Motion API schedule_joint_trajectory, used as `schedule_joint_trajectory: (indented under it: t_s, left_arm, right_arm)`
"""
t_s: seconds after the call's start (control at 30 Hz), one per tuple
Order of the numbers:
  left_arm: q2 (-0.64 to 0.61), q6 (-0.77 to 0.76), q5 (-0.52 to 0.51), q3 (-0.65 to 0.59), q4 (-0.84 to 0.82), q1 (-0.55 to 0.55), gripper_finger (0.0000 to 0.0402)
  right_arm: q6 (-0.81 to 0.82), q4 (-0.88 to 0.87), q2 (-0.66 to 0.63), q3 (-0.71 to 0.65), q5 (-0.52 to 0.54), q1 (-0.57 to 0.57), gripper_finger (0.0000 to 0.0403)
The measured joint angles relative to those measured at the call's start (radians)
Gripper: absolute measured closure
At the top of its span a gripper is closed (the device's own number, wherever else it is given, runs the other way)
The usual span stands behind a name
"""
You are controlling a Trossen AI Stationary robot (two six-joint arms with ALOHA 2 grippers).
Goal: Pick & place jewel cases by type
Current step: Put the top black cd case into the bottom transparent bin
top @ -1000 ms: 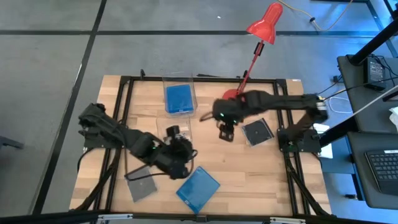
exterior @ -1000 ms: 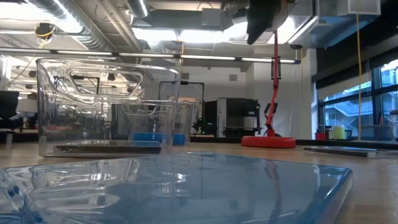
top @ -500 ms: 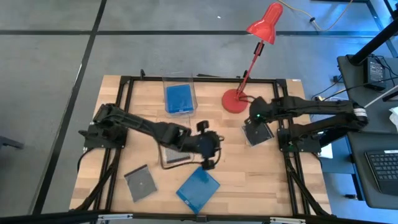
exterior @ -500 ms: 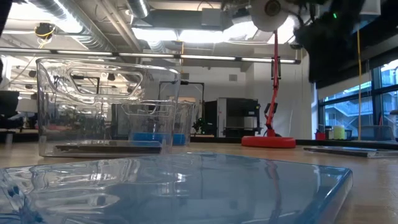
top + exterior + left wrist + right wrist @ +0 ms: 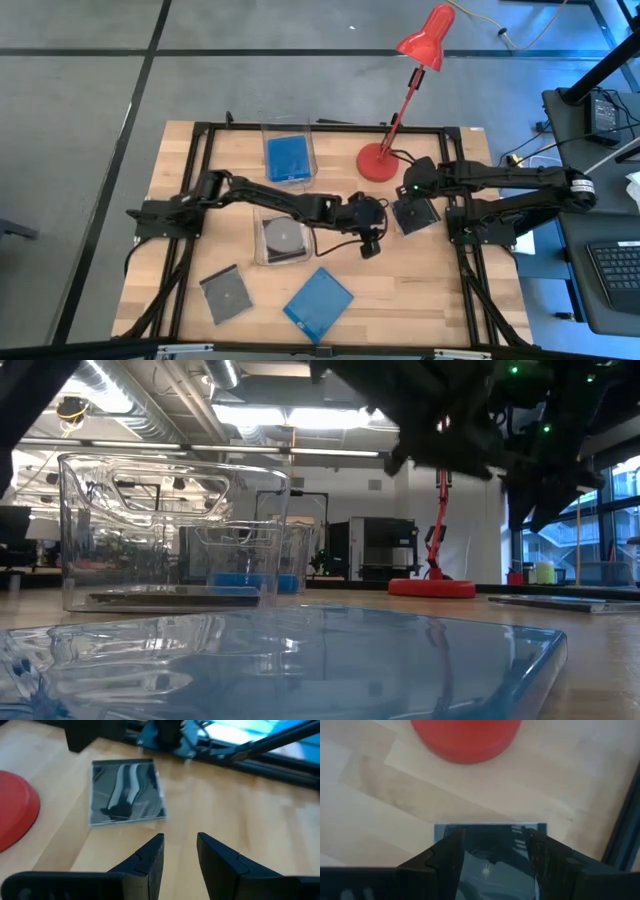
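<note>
On the table, right side: a grey see-through jewel case (image 5: 414, 212) lies flat beside the red lamp base (image 5: 376, 163), near the table's right rail; it shows too in the left wrist view (image 5: 127, 791) and the right wrist view (image 5: 489, 850).
Right end effector: it (image 5: 412, 196) hangs directly over that case, its two fingers (image 5: 447, 854) set fairly wide, one towards each side edge of the case; nothing is held between them, and whether they touch the case I cannot tell.
Left end effector: it (image 5: 368, 240) is stretched across the middle of the table, just beside the grey case on its left; the fingers (image 5: 150, 855) stand a narrow gap apart with bare wood between them, holding nothing.
Near bin: a clear plastic bin (image 5: 282, 238) in the middle of the table, with a grey case showing a disc (image 5: 284, 236) lying inside; the left arm crosses above its far edge.
Far bin: a second clear bin (image 5: 288, 155) at the far edge of the table, with a solid blue case (image 5: 287, 158) in it.
Front of the table: a blue case (image 5: 319, 302) lies loose on the wood, turned cornerwise, and a grey case (image 5: 226, 295) lies to its left, the two apart.
Lamp: a red desk lamp (image 5: 426, 36) leans its shade out past the far right corner.
Table: pale wood (image 5: 420, 280) inside a black frame.
</note>
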Motion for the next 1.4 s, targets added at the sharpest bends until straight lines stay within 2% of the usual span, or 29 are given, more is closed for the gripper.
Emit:
schedule_joint_trajectory:
  t_s: [0.17, 0.3, 0.4, 0.6, 0.77, 0.87, 1.0, 1.13, 1.2, 1.27, 1.33, 1.4]
  left_arm:
    - [0.047, 0.013, 0.004, 0.000, 0.008, 0.025, 0.0284]
    - [0.047, -0.028, 0.051, 0.000, 0.011, 0.041, 0.0280]
    - [0.047, -0.016, 0.049, 0.000, 0.009, 0.043, 0.0271]
    - [0.047, 0.021, 0.028, 0.000, 0.031, 0.040, 0.0204]
    - [0.047, -0.053, 0.015, 0.000, 0.031, 0.039, 0.0143]
    - [0.047, -0.084, 0.032, 0.000, 0.022, 0.040, 0.0128]
    - [0.047, -0.092, 0.051, 0.000, 0.022, 0.039, 0.0126]
    - [0.047, -0.092, 0.051, 0.000, 0.022, 0.030, 0.0129]
    - [0.047, -0.092, 0.051, 0.000, 0.022, 0.025, 0.0129]
    - [0.047, -0.092, 0.051, 0.000, 0.021, 0.021, 0.0129]
    - [0.047, -0.092, 0.052, 0.000, 0.021, 0.017, 0.0130]
    - [0.047, -0.092, 0.051, 0.000, 0.021, 0.012, 0.0130]
  right_arm:
    - [-0.040, 0.000, 0.001, 0.000, 0.004, -0.006, 0.0192]
    - [-0.080, 0.002, 0.001, 0.000, 0.003, -0.006, 0.0192]
    - [-0.080, 0.016, 0.001, 0.000, -0.016, -0.006, 0.0192]
    - [-0.046, 0.045, 0.001, 0.000, -0.008, -0.006, 0.0192]
    - [-0.049, 0.063, 0.001, 0.000, -0.035, -0.007, 0.0192]
    - [0.095, -0.003, 0.001, 0.000, -0.047, -0.033, 0.0192]
    - [0.284, -0.061, 0.002, -0.032, 0.058, -0.080, 0.0192]
    - [0.579, 0.028, 0.002, -0.088, 0.066, -0.103, 0.0192]
    - [0.623, 0.069, 0.002, -0.120, 0.071, -0.103, 0.0192]
    - [0.643, 0.093, 0.002, -0.155, 0.139, -0.103, 0.0192]
    - [0.744, 0.103, 0.002, -0.186, 0.175, -0.105, 0.0192]
    - [0.840, 0.102, 0.002, -0.218, 0.167, -0.119, 0.0192]
